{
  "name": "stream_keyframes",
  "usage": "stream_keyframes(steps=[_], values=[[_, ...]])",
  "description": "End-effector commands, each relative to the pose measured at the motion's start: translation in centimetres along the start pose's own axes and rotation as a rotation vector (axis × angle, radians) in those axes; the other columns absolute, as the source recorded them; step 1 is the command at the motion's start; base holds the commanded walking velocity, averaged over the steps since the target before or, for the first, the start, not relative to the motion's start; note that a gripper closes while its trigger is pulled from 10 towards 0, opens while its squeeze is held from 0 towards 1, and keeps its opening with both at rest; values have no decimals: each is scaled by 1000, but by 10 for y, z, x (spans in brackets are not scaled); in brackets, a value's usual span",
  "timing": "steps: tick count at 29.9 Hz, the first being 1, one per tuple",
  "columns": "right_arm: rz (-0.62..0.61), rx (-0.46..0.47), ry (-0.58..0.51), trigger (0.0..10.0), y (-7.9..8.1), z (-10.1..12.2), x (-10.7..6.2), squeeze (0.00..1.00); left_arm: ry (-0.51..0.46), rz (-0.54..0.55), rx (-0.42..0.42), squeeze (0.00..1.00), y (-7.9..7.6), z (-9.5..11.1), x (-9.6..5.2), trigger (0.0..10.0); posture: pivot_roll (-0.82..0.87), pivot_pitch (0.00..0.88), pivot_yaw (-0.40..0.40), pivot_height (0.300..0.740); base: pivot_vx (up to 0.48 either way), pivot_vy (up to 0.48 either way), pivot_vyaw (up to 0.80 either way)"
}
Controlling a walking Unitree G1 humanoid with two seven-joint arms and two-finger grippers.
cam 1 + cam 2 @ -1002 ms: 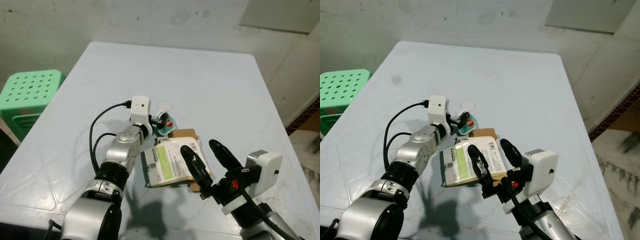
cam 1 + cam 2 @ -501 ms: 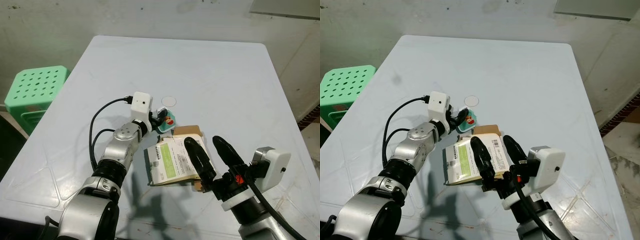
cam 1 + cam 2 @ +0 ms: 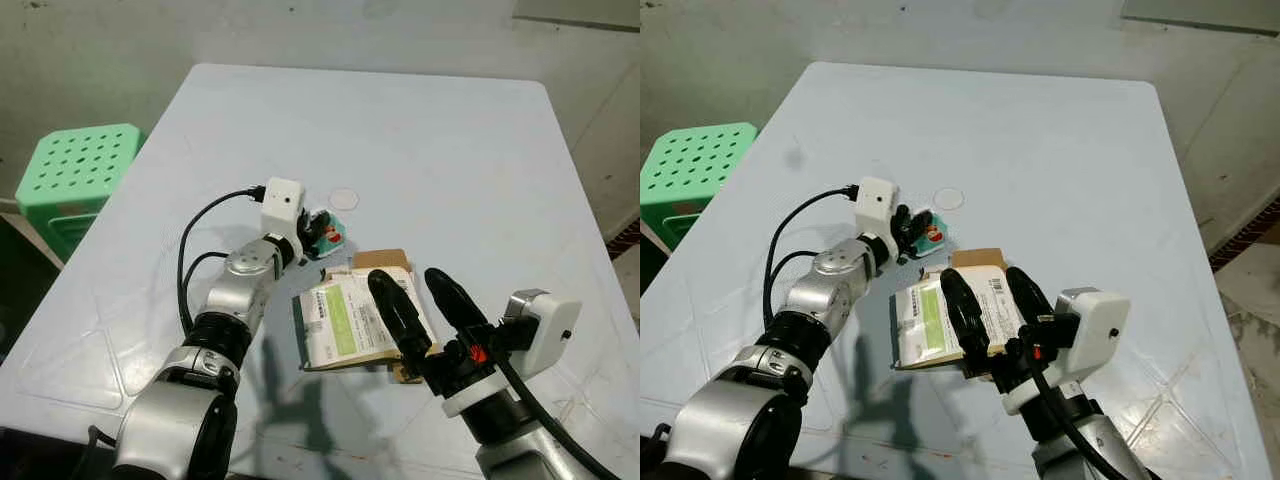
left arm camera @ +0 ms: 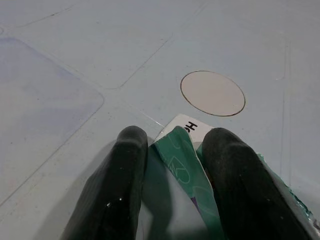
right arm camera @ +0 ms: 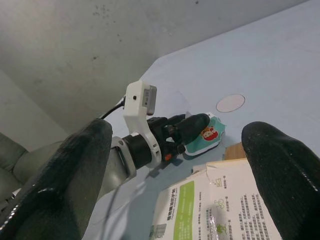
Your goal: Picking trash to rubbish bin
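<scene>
Left tool [image 4: 172,150] pinches a small green-and-white wrapper [image 3: 330,232] mid pale blue table [image 3: 450,160], beside a round white disc [image 3: 344,198]. Right tool [image 3: 412,292], fingers spread, hovers above a flattened white-and-green carton [image 3: 345,322]; the table's far half lies open

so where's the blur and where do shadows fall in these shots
Left eye view: sharp, with the arms' dark shadows on the table near its front edge. Left wrist view: the fingers are close and soft, the green packet between them. Right wrist view: fingers blurred, left gripper beyond sharper.
</scene>
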State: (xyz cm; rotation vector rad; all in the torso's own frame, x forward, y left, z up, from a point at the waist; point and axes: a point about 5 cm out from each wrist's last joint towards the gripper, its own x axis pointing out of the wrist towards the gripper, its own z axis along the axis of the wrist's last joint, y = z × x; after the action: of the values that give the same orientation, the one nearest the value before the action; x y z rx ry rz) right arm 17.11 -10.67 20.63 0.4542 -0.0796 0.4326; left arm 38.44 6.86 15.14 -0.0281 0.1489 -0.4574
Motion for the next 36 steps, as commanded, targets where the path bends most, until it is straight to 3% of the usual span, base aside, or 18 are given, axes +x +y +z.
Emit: stream_keyframes(steps=[1,12,23,36], values=[[16,6,3,10000,2,2,-1,0,117,-21,-39,0,-6,-27,-2,0,-240,254,9,740,0,0,0],[23,0,5,10000,0,1,2,0,88,-3,-56,0,0,-21,-3,0,-229,234,7,740,0,0,0],[57,-9,2,10000,-4,0,11,0,-6,37,-107,0,10,-6,-7,0,-194,199,-1,740,0,0,0],[100,-19,-1,10000,-7,-2,21,0,-108,55,-178,0,4,-12,-36,0,-159,167,-16,740,0,0,0]])
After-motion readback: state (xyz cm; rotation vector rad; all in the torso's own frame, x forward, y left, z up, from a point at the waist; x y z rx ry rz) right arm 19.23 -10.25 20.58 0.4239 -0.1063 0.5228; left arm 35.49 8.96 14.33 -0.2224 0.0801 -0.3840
